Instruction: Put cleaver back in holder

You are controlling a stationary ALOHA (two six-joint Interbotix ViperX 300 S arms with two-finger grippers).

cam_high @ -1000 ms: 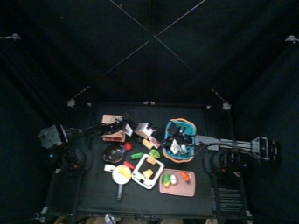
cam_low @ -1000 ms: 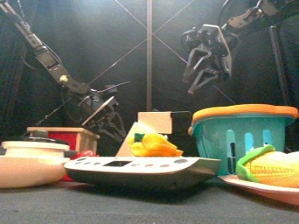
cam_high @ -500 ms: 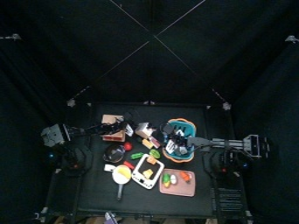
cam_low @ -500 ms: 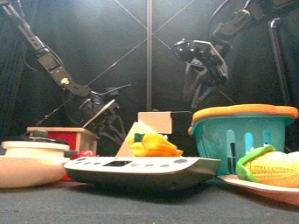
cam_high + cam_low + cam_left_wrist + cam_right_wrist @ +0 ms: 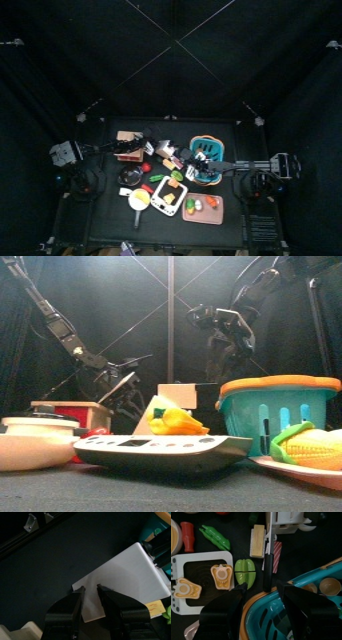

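Over the last second the right gripper (image 5: 221,341) has dropped lower over the teal basket's rim; its jaws stand wide apart and hold nothing; the left gripper (image 5: 90,588) has not stirred. Its jaws are drawn close about a corner of the cleaver (image 5: 127,572), whose broad grey blade fills the left wrist view, and it seems to be pinching the blade in the air, well apart from the basket on the left arm's side. The holder (image 5: 127,137) stands on that same side, farther from the basket than the cleaver's grip; the blade is not yet in it. I judge the right arm is coming to help, perhaps to take the handle. Near the basket lie a green pepper (image 5: 246,569) and a white tray (image 5: 188,562) of toy food; this clutter crowds any low approach.
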